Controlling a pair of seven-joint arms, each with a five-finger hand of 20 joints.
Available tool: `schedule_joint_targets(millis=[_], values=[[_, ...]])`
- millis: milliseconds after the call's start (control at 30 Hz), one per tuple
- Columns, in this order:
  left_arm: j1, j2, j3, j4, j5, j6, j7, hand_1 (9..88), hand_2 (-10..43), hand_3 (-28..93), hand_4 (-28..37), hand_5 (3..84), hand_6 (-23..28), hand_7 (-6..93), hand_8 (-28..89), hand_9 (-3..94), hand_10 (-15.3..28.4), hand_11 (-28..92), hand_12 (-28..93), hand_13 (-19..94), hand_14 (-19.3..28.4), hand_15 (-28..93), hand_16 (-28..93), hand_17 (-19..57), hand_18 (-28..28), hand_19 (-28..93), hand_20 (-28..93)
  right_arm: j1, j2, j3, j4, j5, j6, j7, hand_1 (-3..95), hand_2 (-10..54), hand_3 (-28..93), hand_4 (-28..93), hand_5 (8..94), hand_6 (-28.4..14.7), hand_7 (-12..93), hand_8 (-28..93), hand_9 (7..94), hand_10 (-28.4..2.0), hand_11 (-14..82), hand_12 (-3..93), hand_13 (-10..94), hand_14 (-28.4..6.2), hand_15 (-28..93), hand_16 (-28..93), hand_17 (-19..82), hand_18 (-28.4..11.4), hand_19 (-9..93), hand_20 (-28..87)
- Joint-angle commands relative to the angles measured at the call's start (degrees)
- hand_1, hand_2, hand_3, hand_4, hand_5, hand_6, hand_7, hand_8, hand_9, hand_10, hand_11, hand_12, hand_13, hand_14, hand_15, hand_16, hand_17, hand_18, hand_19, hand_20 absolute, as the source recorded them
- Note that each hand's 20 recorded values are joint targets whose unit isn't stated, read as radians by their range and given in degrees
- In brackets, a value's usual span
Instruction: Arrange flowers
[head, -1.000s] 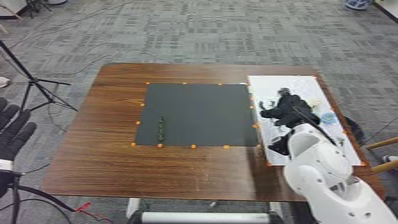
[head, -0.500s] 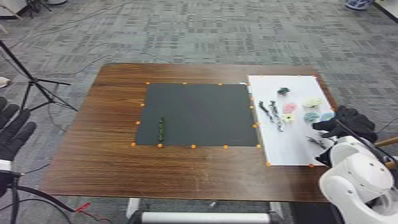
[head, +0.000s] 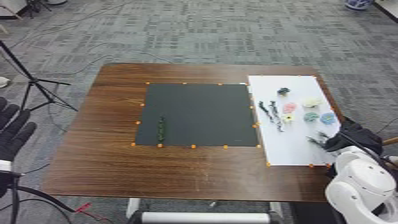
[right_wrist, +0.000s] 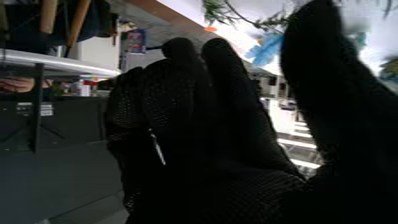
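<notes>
In the head view, the right hand (head: 353, 136) is at the right edge of the white sheet (head: 289, 150), beside a dark green sprig (head: 317, 142). The right wrist view has the right hand (right_wrist: 209, 125) with fingers straight and the thumb apart, nothing held; a blue flower (right_wrist: 265, 49) and green sprig (right_wrist: 233, 15) lie beyond. Pink (head: 290, 107), cream (head: 311, 102), teal (head: 311, 117) and blue (head: 328, 118) flowers lie on the sheet with dark stems (head: 275, 115). One green stem (head: 162, 131) lies on the black mat (head: 200, 112). At the far left, the left hand (head: 12, 132) has straight fingers.
The brown table (head: 178, 175) surrounds the mat, with small orange markers (head: 194, 146) along the mat's and sheet's edges. A black tripod (head: 35, 80) stands on the floor left of the table. Wooden chair parts are at the right.
The right hand has moved from over the flowers on the white sheet to its right edge, uncovering them, then slightly nearer the robot. The left hand has barely moved.
</notes>
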Motion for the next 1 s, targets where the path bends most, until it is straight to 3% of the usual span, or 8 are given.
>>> schedule_joint_targets(millis=[33,233,500,767,833,867,933,1000], values=[[1.0,-0.45,-0.11,-0.51,-0.56,-0.17,0.83,21.3,19.7,63,-28.3,36.9,7.6,8.1,-6,32.5,13.3,13,14,23,13.4,21,-1,-3.1,10.4,15,12,0.0,-0.2,-0.4,0.9,-1.1,3.5,1.0,54.1,-9.5,68,-28,66.5,-7.0,19,-8,67.0,-18.3,24.2,20.1,65,-14.6,78,27,32,-28.4,83,43],[0.9,-0.6,-0.12,-0.51,-0.45,-0.27,0.64,21.2,19.7,63,-28.3,36.9,7.6,8.2,-6,32.4,13.3,13,14,23,13.4,21,-1,-3.2,10.4,15,12,0.0,-0.5,-0.6,0.9,0.0,5.4,0.3,64.2,-9.5,60,-28,70.6,-4.8,23,10,79.7,-11.7,11.5,38.1,69,-12.6,76,32,33,-28.4,84,42],[0.9,-1.14,-0.13,-0.54,-0.28,-0.02,0.27,21.2,19.7,63,-28.3,36.9,7.6,8.3,-6,32.4,13.2,13,14,23,13.4,21,-1,-3.2,10.4,15,12,0.0,-0.4,-1.1,1.1,-1.9,9.4,0.4,64.7,-9.5,65,-27,74.4,-1.5,34,18,84.4,-10.2,15.8,45.2,71,-11.8,75,34,34,-28.4,84,42],[0.9,-0.93,0.15,-0.49,-0.44,0.04,0.3,21.2,19.7,63,-28.3,36.8,7.5,8.2,-6,32.4,13.2,13,14,23,13.4,21,-1,-3.2,10.4,15,12,-0.4,0.3,-1.5,-0.1,-4.4,12.7,0.5,62.0,-9.5,69,-25,74.5,-1.3,36,20,84.4,-10.2,17.4,49.6,73,-11.2,74,35,35,-28.3,84,42],[1.2,-0.94,-0.04,-0.58,-0.56,0.1,0.46,21.3,19.7,63,-28.3,36.8,7.6,8.2,-6,32.4,13.3,13,14,23,13.4,21,0,-3.2,10.4,15,12,-0.3,0.1,-0.8,-1.1,-2.2,8.3,0.6,57.7,-9.5,65,-24,70.7,-2.3,38,18,80.0,-12.1,19.1,48.3,70,-12.0,74,36,33,-28.4,84,41],[1.2,-0.97,-0.09,-0.58,-0.57,0.15,0.46,21.3,19.7,63,-28.3,36.8,7.6,8.2,-6,32.4,13.3,13,14,23,13.4,21,0,-3.2,10.4,15,12,-0.2,-0.2,-0.6,-1.2,-1.4,6.7,0.4,55.1,-9.5,65,-24,67.8,-3.9,36,17,74.4,-15.1,25.1,40.4,66,-13.5,75,36,32,-28.4,84,41],[1.1,-0.98,-0.13,-0.54,-0.62,0.11,0.51,21.2,19.7,63,-28.3,36.9,7.6,8.1,-6,32.4,13.2,13,14,23,13.4,21,0,-3.2,10.4,15,12,0.3,-0.5,-0.4,-0.9,-0.1,4.2,0.6,46.0,-9.5,72,-26,59.8,-8.5,32,-4,59.9,-21.8,28.7,27.1,58,-17.3,77,33,29,-28.4,83,42],[0.9,-1.05,-0.02,-0.51,-0.51,0.11,0.36,21.5,19.7,63,-28.3,36.8,7.6,8.2,-6,32.4,13.2,13,14,23,13.4,21,0,-3.2,10.4,15,12,0.2,-0.9,0.3,-0.9,2.0,2.7,0.9,42.9,-9.5,72,-28,55.6,-11.3,26,-8,53.4,-24.3,26.9,23.3,55,-18.8,78,31,28,-28.4,83,44]])
